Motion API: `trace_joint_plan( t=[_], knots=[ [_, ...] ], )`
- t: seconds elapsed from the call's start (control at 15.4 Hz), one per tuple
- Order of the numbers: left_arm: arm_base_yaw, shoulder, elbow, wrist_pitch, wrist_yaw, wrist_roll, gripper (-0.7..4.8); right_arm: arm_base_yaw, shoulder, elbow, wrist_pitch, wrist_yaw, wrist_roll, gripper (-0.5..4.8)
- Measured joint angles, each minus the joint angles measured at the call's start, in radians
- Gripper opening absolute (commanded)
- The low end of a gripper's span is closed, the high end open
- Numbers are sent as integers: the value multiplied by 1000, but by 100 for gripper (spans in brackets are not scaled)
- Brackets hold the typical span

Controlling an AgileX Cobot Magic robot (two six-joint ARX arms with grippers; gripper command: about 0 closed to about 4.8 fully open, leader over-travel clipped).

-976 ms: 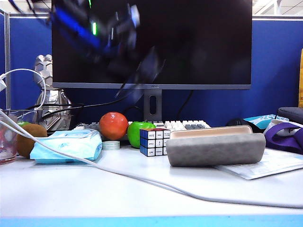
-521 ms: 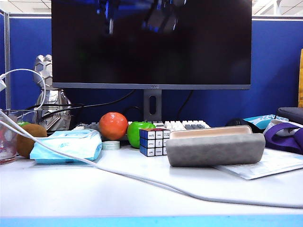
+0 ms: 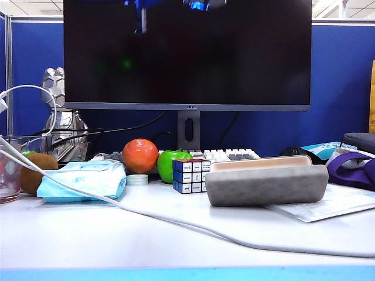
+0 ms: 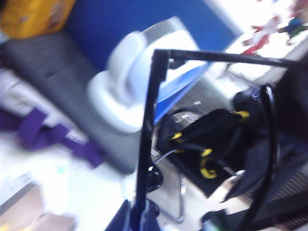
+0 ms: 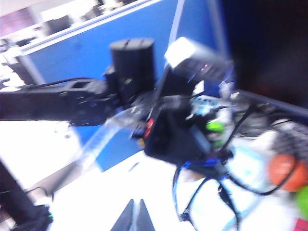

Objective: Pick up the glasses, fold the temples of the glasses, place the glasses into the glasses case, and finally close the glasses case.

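Where the table [image 3: 88,234] lies nearest: a white cable [image 3: 176,225] is laid across the front, from the left edge to the right.
Glasses case: the glasses case [image 3: 266,184] is set on the table right of the middle, opened, its grey shell turned to the front and its beige-lined lid [image 3: 261,164] raised behind; whether anything lies inside cannot be told from this low angle.
Beside the case: a puzzle cube [image 3: 190,175] is stood just to its left; a light-blue tissue pack [image 3: 85,180] is laid further left, with a kiwi [image 3: 36,172] at its far end.
Behind these: a red fruit [image 3: 140,155] and a green apple [image 3: 173,158] are placed side by side in front of a white keyboard [image 3: 228,154].
Left gripper: the left gripper [image 4: 138,219] is raised well above the table and is closed on the glasses [image 4: 149,130], a thin black bar of which runs up out of the fingertips and turns a sharp corner; whether the temples are folded cannot be told in the blur.
Right gripper: the right gripper [image 5: 135,214] is held high too, facing the left arm [image 5: 173,130], its fingertips pressed together with nothing seen between them.
Furthest back: a dark monitor [image 3: 187,52] is backed by a blue partition [image 3: 340,82].
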Motion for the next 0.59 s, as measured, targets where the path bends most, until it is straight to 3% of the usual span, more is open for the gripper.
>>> trace_joint_plan(
  t=[0.26, 0.59],
  knots=[
    [-41, 0, 0, 145, 14, -128, -7, 50, 25, 0, 2, -19, 5, -5],
    [-66, 0, 0, 165, 14, -134, -6, 85, 47, 0, 49, -22, 8, -5]
  ],
)
